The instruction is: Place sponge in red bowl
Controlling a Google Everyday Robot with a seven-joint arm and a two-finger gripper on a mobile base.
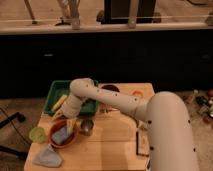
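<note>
Gripper (68, 125) of my arm is low over the red bowl (63, 135), at the left front part of the wooden table (112, 147). It points down, and its tip is just above the sponge (61, 136), maybe touching it; I cannot tell which. The sponge is a pale blue-grey block and it lies inside the red bowl, tilted a little, with one end near the rim on the gripper side.

From this camera I see the white arm (115, 102) come from the big rounded shoulder at the lower right, go across the table to the left, bend at an elbow near the green tray (56, 92) and then go down to the bowl. The wrist hides part of the tray's front edge.

Just beside the red bowl, on its right, stands a small metal cup (87, 126), upright. On the left of the bowl, near the table edge, there is a light green cup (37, 134). In front of the bowl, at the left corner, lies a blue-grey cloth (47, 157), crumpled and flat on the wood, apart from the bowl. Inside the green tray I see a yellow thing (59, 103), long in shape; what it is I cannot tell. At the back of the table a dark bowl (111, 90) stands behind the arm, and to the right of it a small orange thing (137, 93).
</note>
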